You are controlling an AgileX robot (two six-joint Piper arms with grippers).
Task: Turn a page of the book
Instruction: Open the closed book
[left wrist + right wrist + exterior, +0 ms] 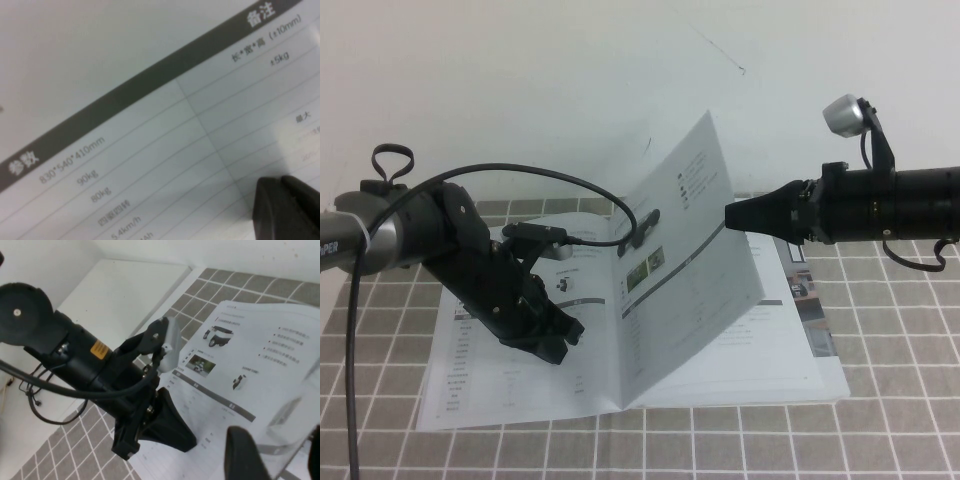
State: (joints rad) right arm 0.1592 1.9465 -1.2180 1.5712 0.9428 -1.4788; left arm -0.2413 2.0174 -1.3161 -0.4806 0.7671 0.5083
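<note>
The book (760, 370) lies open on the checked cloth. One page (680, 270) stands lifted from the spine and leans to the right. Its face shows small vehicle photos and grey-barred tables, also in the right wrist view (250, 360). My right gripper (728, 216) is at the page's free edge. Its fingers (245, 455) are apart, and the curled page edge (292, 415) passes between them. My left gripper (560, 345) is shut and presses down on the book's left-hand page (150, 150). Its fingertips (282, 200) rest on the table print.
The checked cloth (900, 420) covers the table around the book. A white wall (570, 80) stands behind. The left arm's cable (590, 190) arcs over the left page. A photo-printed cover edge (810, 300) shows at the book's right side.
</note>
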